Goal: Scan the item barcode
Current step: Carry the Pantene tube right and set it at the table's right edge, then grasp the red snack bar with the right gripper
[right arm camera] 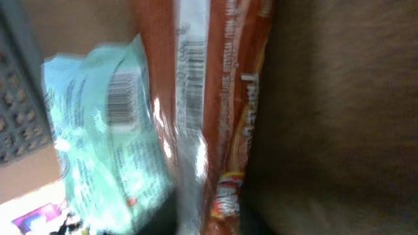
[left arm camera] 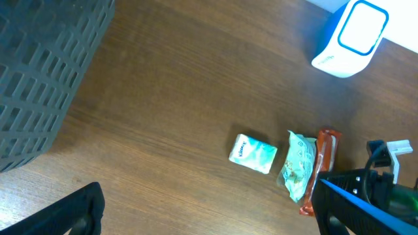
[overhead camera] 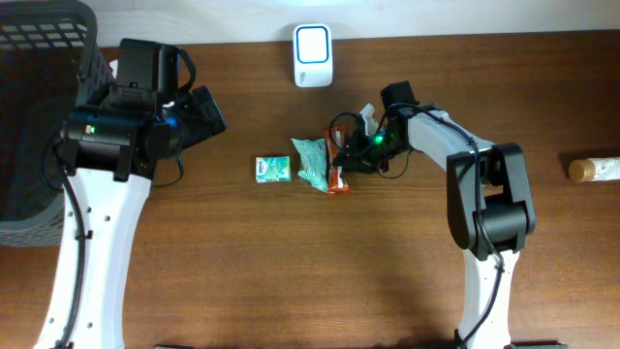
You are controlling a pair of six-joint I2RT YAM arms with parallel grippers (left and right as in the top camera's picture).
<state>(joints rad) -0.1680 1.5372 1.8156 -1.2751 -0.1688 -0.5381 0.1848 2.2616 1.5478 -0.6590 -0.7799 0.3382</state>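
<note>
step: I judge I'm grasping the orange snack bar [overhead camera: 338, 174], on the table [overhead camera: 291, 281] just beside the green pouch [overhead camera: 312, 161]
right pincer [overhead camera: 353, 150]: low at the bar; clamped or not, I cannot tell
left pincer [overhead camera: 205, 111]: wide apart, empty
next: lift, face barcode [right arm camera: 191, 85] to scanner [overhead camera: 313, 55]
count: one bar, one pouch, one small packet [overhead camera: 273, 169], one scanner

- Your table [overhead camera: 291, 262] is dark brown wood with the grain running left to right, and it fills nearly the whole overhead view.
- Along its far edge you see a pale strip [overhead camera: 484, 15]; you cannot tell whether it is wall or another surface.
- At the far left stands a dark mesh basket [overhead camera: 39, 145].
- The light is soft and even, leaving only blurred shadows on the wood.
</note>
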